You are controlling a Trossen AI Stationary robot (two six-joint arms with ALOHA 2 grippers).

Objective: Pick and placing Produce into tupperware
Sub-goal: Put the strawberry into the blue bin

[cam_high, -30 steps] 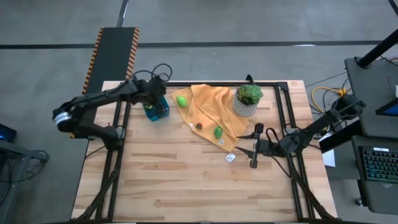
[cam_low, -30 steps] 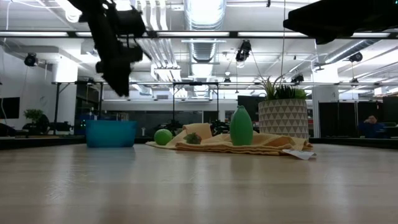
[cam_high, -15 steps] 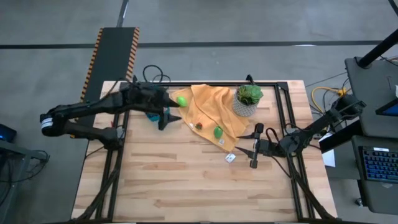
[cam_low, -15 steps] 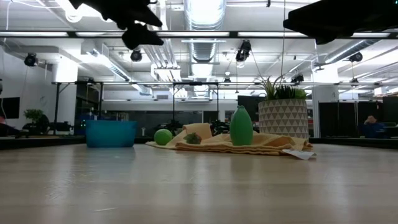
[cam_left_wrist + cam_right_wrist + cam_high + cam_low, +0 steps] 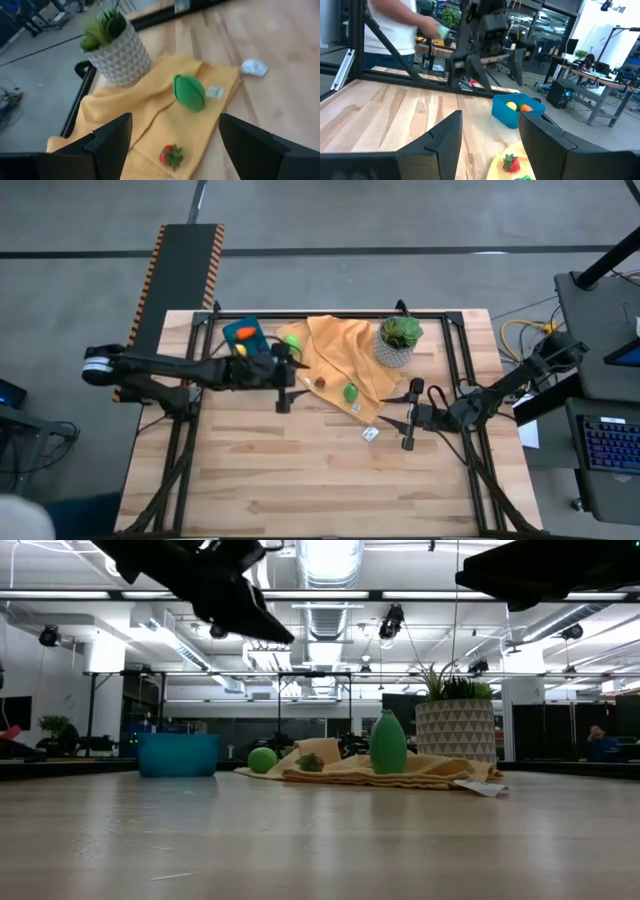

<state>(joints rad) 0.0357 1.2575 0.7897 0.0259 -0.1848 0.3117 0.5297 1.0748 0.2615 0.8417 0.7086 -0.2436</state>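
Observation:
The blue tupperware (image 5: 244, 333) stands at the far left of the table, with a yellow piece (image 5: 511, 105) and an orange piece (image 5: 526, 107) of produce inside. On the orange-yellow cloth (image 5: 335, 355) lie a green ball (image 5: 292, 340), a small strawberry (image 5: 170, 155) and a green pear-shaped piece (image 5: 190, 92). My left gripper (image 5: 292, 380) hovers open and empty above the cloth's left edge, pointing toward the strawberry and the green piece. My right gripper (image 5: 410, 416) waits open and empty at the right, above the table.
A leafy plant in a pale patterned pot (image 5: 399, 340) stands on the cloth's far right corner. A white tag (image 5: 370, 434) lies on the wood near the cloth's near corner. A person in a white shirt (image 5: 395, 25) stands beyond the table's left edge.
My left gripper has swung from above the tupperware toward the table's right and near side, out over the cloth's left edge. It has tipped up from pointing steeply down to a shallow downward slant. The tupperware and its yellow and orange pieces are uncovered in the high view.

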